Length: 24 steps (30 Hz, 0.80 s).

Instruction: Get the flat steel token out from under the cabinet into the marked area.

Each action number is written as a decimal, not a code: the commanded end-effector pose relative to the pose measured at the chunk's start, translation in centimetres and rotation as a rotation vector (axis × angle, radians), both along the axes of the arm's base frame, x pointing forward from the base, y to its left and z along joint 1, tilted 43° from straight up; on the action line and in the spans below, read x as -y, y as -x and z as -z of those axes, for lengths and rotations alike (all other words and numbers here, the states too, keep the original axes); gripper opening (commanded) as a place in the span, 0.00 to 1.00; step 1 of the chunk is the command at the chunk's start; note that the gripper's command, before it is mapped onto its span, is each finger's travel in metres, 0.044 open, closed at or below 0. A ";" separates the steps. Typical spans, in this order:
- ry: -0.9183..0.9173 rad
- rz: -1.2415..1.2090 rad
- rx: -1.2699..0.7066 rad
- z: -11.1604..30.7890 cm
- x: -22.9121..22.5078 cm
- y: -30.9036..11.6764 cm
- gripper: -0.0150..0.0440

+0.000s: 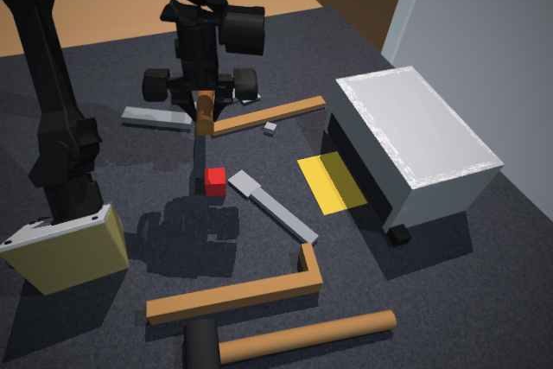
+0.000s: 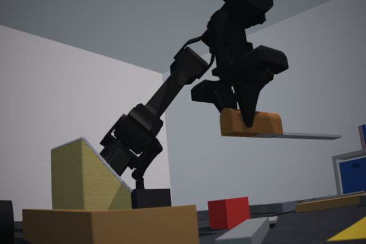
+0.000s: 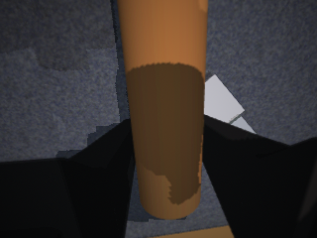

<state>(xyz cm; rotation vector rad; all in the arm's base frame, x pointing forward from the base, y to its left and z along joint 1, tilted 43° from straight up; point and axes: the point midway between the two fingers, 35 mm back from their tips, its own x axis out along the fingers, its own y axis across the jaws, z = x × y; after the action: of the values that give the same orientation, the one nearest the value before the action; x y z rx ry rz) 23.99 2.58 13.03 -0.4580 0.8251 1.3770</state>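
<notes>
My gripper (image 1: 205, 121) (image 2: 235, 119) (image 3: 163, 125) is shut on the wooden handle of a flat-bladed tool (image 1: 205, 104) (image 2: 270, 123) (image 3: 163, 35), held high above the table. Its thin grey blade extends roughly level beyond the handle in the exterior view; the gripper hides it in the top view. The white cabinet (image 1: 446, 124) stands at the right, its dark vent slots (image 1: 357, 163) facing the yellow marked area (image 1: 312, 177) (image 2: 354, 231). The gripper is left of both. I cannot make out the steel token in any view.
A red block (image 1: 215, 181) (image 2: 236, 213) lies beside a grey square-headed tool (image 1: 281, 215) (image 2: 245, 231) (image 3: 220, 101). An L-shaped wooden piece (image 1: 236, 293) (image 2: 109, 223) and a mallet (image 1: 308, 335) lie in front. A grey bar (image 1: 155, 117), wooden bar (image 1: 272, 113) and small pale block (image 1: 270, 127) lie behind.
</notes>
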 end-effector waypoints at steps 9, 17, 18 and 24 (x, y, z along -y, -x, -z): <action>-0.010 0.084 -0.064 -0.1 0.1 0.0 0.25; -0.009 0.131 -0.107 -0.1 0.1 0.0 0.25; -0.009 0.137 -0.113 -0.1 0.1 0.0 0.25; -0.009 0.173 -0.145 -0.1 0.1 0.0 0.25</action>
<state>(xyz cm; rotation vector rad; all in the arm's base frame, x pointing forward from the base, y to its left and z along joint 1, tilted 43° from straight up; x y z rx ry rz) 23.97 2.56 13.01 -0.3089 0.9467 1.2836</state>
